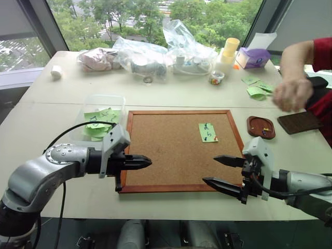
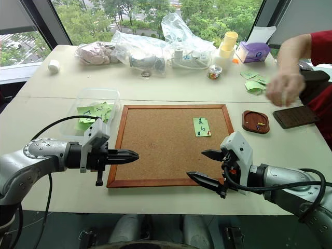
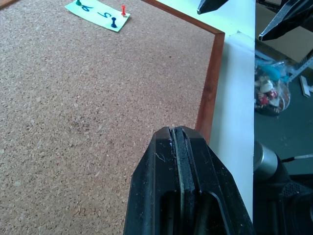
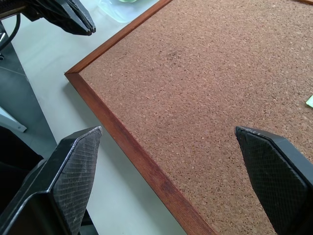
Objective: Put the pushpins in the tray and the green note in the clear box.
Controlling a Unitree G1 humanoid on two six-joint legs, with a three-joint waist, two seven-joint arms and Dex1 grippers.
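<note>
**A:** How far along does the job look?

**B:** Barely begun, I'd judge. The green note [image 1: 208,132] still lies pinned on the cork board [image 1: 171,155], toward its far right corner. In the left wrist view I count three pushpins [image 3: 123,10] in it: one red, one dark blue and one green at the corner.

**A:** And the tray?

**B:** The tray [image 1: 261,126] sits on the worktop [image 1: 62,98] just beyond the board's right edge. There seem to be a couple of small coloured pins in it already, red and yellow, though they are too tiny to be sure of.

**A:** The clear box?

**B:** The clear box [image 1: 101,99] stands just off the board's far left corner and holds several green notes. Whether any of those counts for the task I cannot say; the marked one is plainly not in it.

**A:** What about the two grippers?

**B:** The left gripper [image 1: 147,162] hovers over the board's near left corner with its fingers pressed together, holding nothing. The right gripper [image 1: 222,170] hangs over the near right corner, fingers spread wide, also empty and touching nothing.

**A:** Anyone else about?

**B:** A person's hand [image 1: 291,93] hovers above the worktop at the far right, near a flat dark pad [image 1: 300,122].

**A:** So what's left?

**B:** Pull the pins, drop them in the tray, then carry the note across to the box.
</note>
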